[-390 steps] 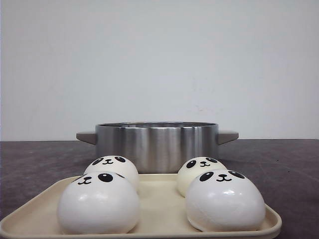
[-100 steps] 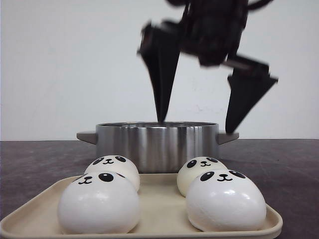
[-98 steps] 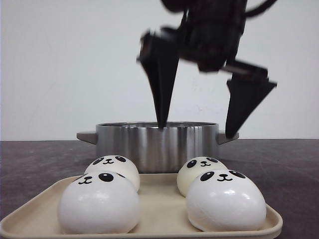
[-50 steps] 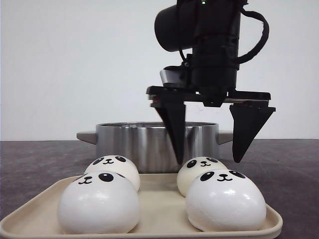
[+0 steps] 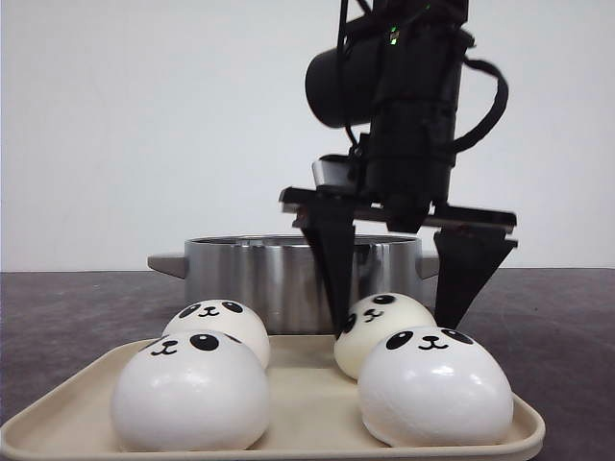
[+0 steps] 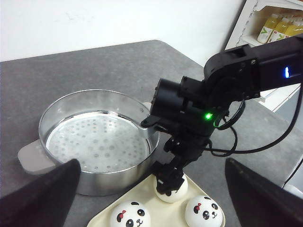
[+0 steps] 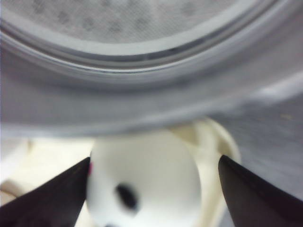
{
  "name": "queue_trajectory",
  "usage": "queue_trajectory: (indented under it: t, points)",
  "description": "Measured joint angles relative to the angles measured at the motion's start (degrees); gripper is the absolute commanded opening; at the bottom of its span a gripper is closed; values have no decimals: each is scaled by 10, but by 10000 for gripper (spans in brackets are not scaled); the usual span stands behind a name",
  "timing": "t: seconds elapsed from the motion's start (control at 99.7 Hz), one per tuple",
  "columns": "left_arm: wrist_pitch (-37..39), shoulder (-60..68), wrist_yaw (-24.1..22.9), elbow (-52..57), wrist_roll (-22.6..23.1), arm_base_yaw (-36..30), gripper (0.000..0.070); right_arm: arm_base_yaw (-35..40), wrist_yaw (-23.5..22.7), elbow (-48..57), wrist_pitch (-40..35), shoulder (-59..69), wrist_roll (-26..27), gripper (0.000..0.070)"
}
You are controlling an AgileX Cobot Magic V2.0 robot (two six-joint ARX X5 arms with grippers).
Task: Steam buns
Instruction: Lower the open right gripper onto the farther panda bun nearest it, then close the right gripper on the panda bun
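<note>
Right gripper straddles the rear right bun on the tray, jaws spread, one finger at each side of the bun.

Nearest the camera, two front buns sit on the cream tray, panda faces forward; a rear left bun sits behind them. The rear right bun looks tilted, the left finger touching or just beside it, though a firm grip cannot be confirmed. Beyond the tray stands the steel steamer pot, its perforated rack bare in the left wrist view. All four buns seem still on the tray, so loading appears only just begun. Left gripper hangs high above the scene, fingers wide apart.
</note>
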Motion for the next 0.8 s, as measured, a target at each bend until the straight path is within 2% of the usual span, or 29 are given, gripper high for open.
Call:
queue_trajectory:
  t: [0.11,0.15,0.181,0.261,0.311,0.371,0.451,0.502,0.802]
  points:
    - [0,0,0,0,0,0,591,0,-2,0,5,6,1,518]
    - [0,0,0,0,0,0,591,0,-1,0,5,6,2,496]
    - [0,0,0,0,0,0,591,0,0,0,5,6,2,449]
    - [0,0,0,0,0,0,591,0,2,0,1,6,2,260]
    - [0,0,0,0,0,0,591,0,2,0,-2,6,2,187]
    - [0,0,0,0,0,0,591,0,2,0,-4,6,2,122]
    - [0,0,0,0,0,0,590,0,1,0,-4,6,2,88]
    - [0,0,0,0,0,0,591,0,1,0,-5,6,2,0]
    - [0,0,0,0,0,0,591,5,-6,0,-5,6,-14,6]
